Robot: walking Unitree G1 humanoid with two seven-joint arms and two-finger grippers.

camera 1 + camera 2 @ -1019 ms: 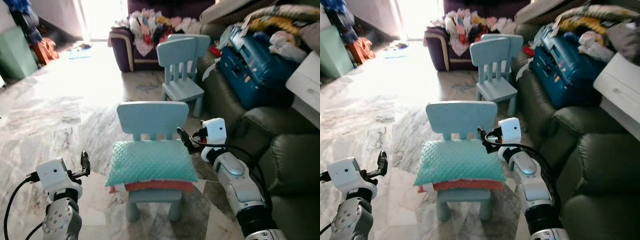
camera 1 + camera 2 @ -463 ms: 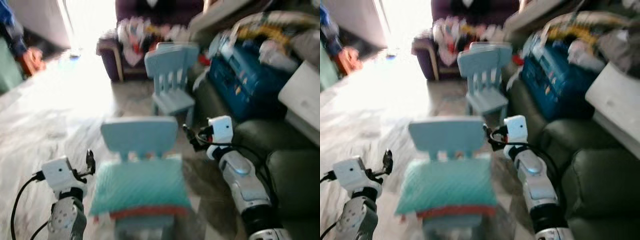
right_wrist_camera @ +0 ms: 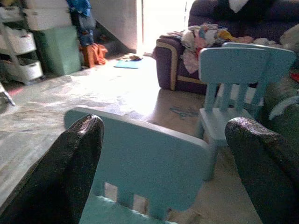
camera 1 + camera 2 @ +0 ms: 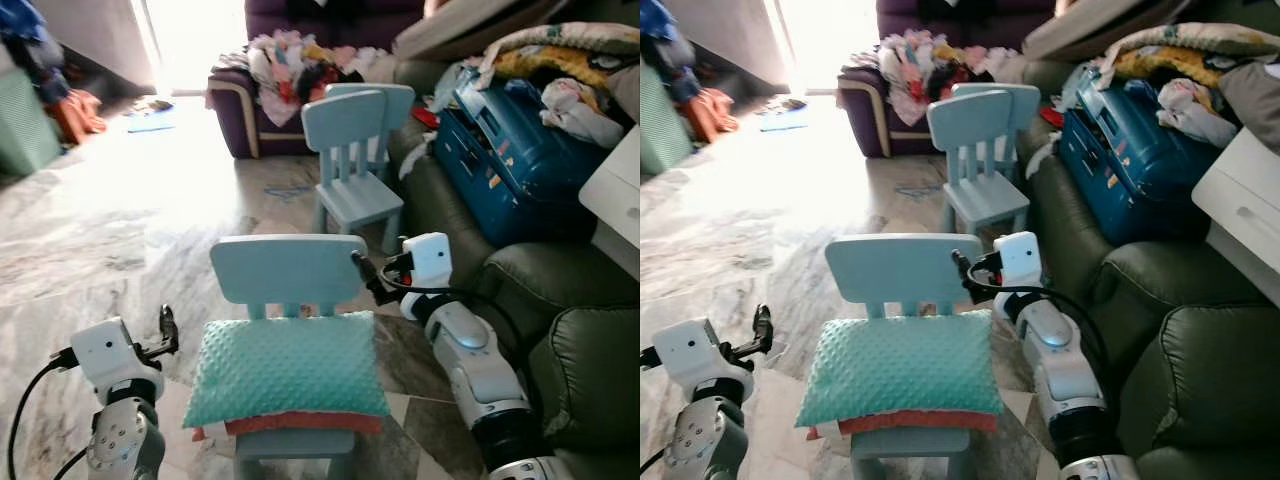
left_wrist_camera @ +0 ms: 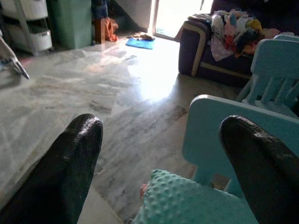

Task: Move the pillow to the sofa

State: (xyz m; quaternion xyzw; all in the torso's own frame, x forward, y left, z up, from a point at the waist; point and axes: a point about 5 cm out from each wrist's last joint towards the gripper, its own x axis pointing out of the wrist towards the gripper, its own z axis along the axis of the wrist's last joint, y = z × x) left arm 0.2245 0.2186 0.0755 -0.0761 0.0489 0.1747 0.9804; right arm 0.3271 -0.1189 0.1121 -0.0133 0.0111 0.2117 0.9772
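A teal dotted pillow (image 4: pixel 285 367) lies on the seat of a small light-blue chair (image 4: pixel 288 268) straight ahead, with a red cushion edge (image 4: pixel 300 424) under it. My left gripper (image 4: pixel 166 330) hangs open to the left of the pillow, apart from it; the pillow's corner (image 5: pixel 187 200) sits between its fingers in the left wrist view. My right gripper (image 4: pixel 366 275) stands open at the right end of the chair's backrest (image 3: pixel 140 163). The dark green sofa (image 4: pixel 560 340) runs along the right.
A second small blue chair (image 4: pixel 350 160) stands farther ahead. A blue suitcase (image 4: pixel 510 150) and piled clothes fill the sofa's far part. A purple armchair heaped with laundry (image 4: pixel 290 70) sits at the back. Bare marble floor (image 4: pixel 110 220) spreads to the left.
The camera swung and blurred, then settled; the chair and pillow now sit lower and closer. Both grippers stay open on either side of the chair.
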